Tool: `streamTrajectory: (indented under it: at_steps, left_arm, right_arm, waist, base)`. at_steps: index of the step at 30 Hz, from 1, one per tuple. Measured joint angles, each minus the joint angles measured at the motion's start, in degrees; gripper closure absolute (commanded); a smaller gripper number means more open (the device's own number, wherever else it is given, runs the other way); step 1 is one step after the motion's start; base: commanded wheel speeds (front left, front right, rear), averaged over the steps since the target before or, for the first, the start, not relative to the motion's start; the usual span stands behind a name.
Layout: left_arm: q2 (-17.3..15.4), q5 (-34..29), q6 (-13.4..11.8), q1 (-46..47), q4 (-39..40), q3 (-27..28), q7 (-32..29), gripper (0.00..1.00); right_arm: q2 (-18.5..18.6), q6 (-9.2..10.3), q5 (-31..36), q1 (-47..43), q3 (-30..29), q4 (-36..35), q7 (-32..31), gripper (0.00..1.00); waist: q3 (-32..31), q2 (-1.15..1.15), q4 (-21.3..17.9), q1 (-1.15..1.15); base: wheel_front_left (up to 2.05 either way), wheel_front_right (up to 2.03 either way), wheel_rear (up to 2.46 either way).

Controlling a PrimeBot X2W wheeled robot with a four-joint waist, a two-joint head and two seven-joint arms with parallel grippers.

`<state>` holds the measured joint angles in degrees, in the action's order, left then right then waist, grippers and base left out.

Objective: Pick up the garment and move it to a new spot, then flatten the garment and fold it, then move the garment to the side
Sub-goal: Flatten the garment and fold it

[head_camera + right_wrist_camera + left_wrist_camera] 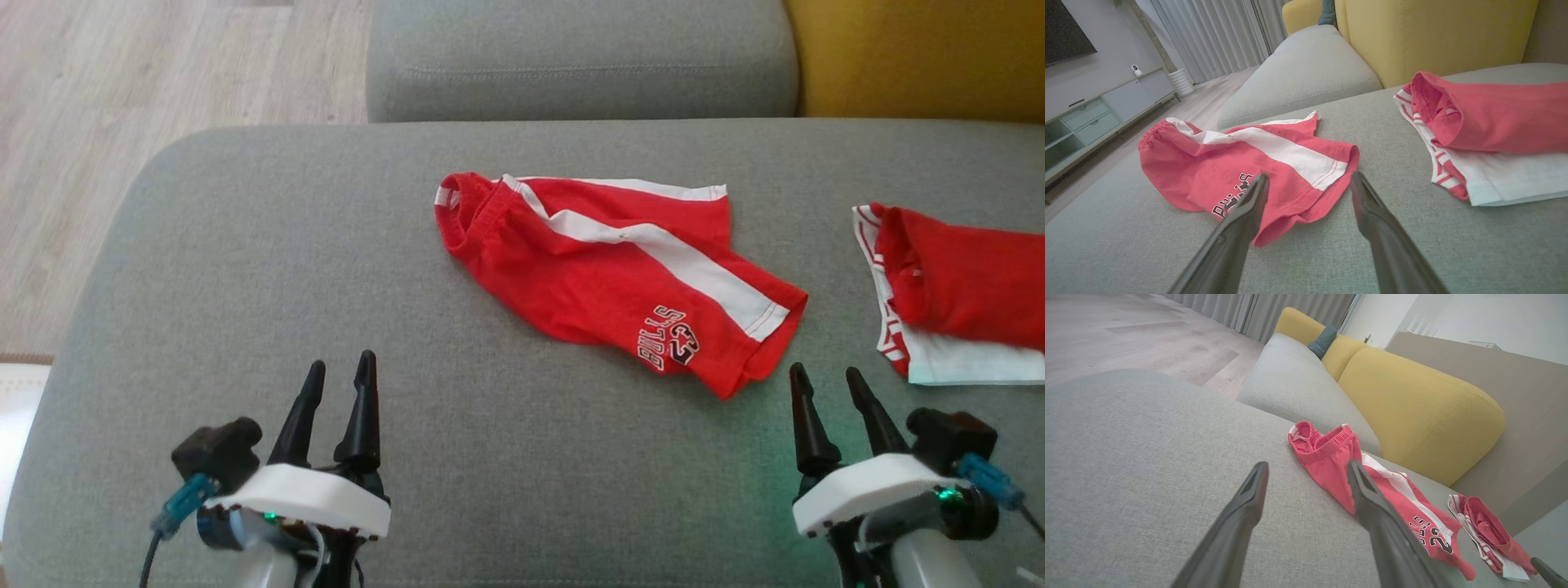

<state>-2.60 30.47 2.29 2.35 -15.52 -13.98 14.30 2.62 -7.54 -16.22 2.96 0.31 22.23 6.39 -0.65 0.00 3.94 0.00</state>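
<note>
Red shorts [620,278] crumpled mid grey cushion [245,286], untouched. Left gripper [342,363] and right gripper [824,371] spread wide, empty. From right wrist: cabinet [1106,106]. From left wrist: yellow backrest [1412,404]. Folded red-and-white garment [963,286] apart, rightward.

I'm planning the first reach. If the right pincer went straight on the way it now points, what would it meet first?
The right pincer would most likely meet the near leg hem of the red shorts; depth is unclear, so it might touch the grey cushion first.
</note>
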Motion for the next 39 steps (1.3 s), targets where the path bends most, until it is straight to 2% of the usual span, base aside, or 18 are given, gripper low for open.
streamTrajectory:
  at_steps: [5, 11, 17, 26, 39]
  left_arm:
    - [0.0, 0.0, 0.1, 0.2, -0.4, -0.8, 0.0, 0.00]
    - [0.0, -0.2, 0.2, 0.8, -1.3, -2.0, 0.0, 0.00]
    - [0.0, -0.2, 0.2, 3.2, -1.5, -2.5, 0.0, 0.00]
    - [0.0, 0.0, 0.2, 4.4, -2.3, -3.6, 0.0, 0.00]
    - [0.0, 0.5, 0.1, 6.4, -2.4, -4.1, 0.0, 0.00]
  right_arm:
    - [0.0, 0.01, -5.4, 1.1, -1.5, 0.8, -2.7, 0.00]
    - [0.0, 0.01, -12.1, 7.0, -3.3, 4.7, -5.8, 0.00]
    - [0.0, 0.00, -15.2, 11.9, -5.2, 9.5, -8.3, 0.00]
    - [0.0, 0.01, -16.9, 16.0, -7.8, 17.6, -9.4, 0.00]
    - [0.2, 0.00, -16.5, 21.0, -10.0, 21.1, -8.9, 0.00]
  waist:
    - [1.2, 0.00, 1.2, 0.00]
    - [3.7, 0.00, 3.1, 0.00]
    - [6.2, 0.00, 5.1, 0.00]
    - [8.8, 0.00, 7.7, 0.00]
    - [11.3, 0.00, 8.0, 0.00]
  base:
    - [0.00, 0.00, 0.00]
    - [0.00, 0.00, 0.00]
    - [0.00, 0.00, 0.00]
    - [0.00, 0.00, 0.00]
    - [0.00, 0.00, 0.00]
